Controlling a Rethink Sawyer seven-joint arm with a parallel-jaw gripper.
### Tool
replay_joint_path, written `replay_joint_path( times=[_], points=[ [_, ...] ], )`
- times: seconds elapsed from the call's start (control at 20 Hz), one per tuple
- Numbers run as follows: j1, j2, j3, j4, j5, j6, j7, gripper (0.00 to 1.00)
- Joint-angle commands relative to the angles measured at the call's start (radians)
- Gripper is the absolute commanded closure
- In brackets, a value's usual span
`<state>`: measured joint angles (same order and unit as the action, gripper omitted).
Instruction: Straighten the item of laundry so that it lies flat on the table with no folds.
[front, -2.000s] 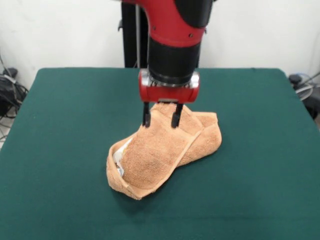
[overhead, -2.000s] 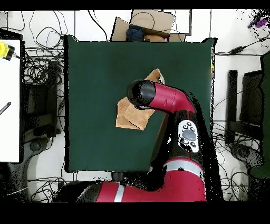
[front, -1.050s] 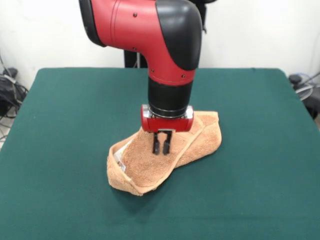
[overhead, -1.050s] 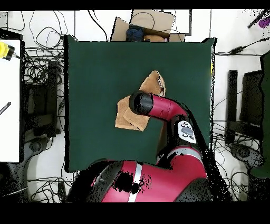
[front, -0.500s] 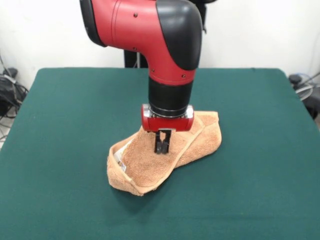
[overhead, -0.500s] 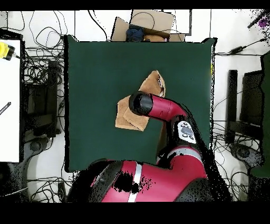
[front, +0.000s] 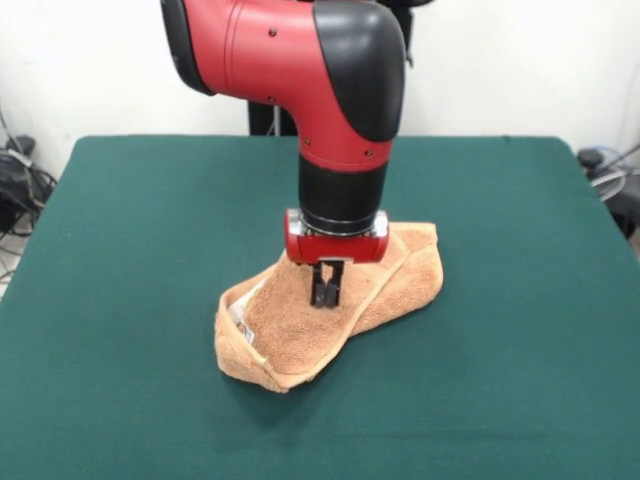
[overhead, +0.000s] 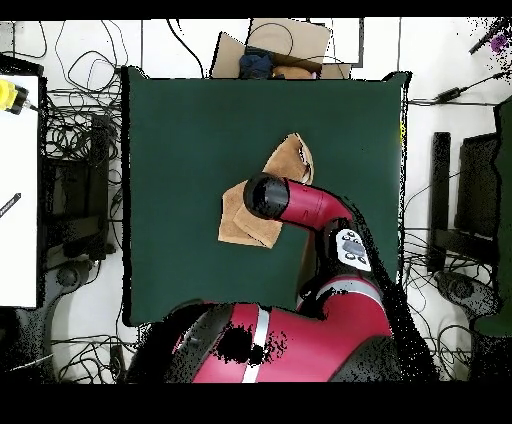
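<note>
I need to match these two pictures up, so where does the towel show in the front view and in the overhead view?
Front view: the towel lies folded just below the picture's centre, under the hand.
Overhead view: the towel sits near the centre, partly hidden by the arm.
Shared landmark: the green table beneath it.

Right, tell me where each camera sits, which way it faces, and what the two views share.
Front view: sits across the table from the robot, facing it; shows the red and black arm's lower part and the gripper, shut on the folded towel.
Overhead view: sits above, looking straight down; shows the base at the bottom and the arm covering the towel's middle.
Shared: the green table, the orange-tan towel and the arm.
</note>
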<state>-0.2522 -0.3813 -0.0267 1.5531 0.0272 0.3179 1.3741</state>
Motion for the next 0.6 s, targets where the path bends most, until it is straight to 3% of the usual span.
replay_joint_path(
  times=[0.05, 0.2, 0.4, 0.45, 0.6],
  points=[
    [0.001, 0.052, 0.117, 0.067, -0.033, -0.029, 0.124, 1.0],
    [0.035, 0.074, 0.08, 0.029, -0.034, 0.002, 0.127, 1.0],
    [0.016, 0.08, 0.1, 0.041, -0.04, -0.026, 0.119, 1.0],
    [0.011, 0.08, 0.104, 0.045, -0.043, -0.033, 0.117, 0.0],
    [-0.006, 0.08, 0.122, 0.052, -0.041, -0.029, 0.108, 0.0]
  ],
)
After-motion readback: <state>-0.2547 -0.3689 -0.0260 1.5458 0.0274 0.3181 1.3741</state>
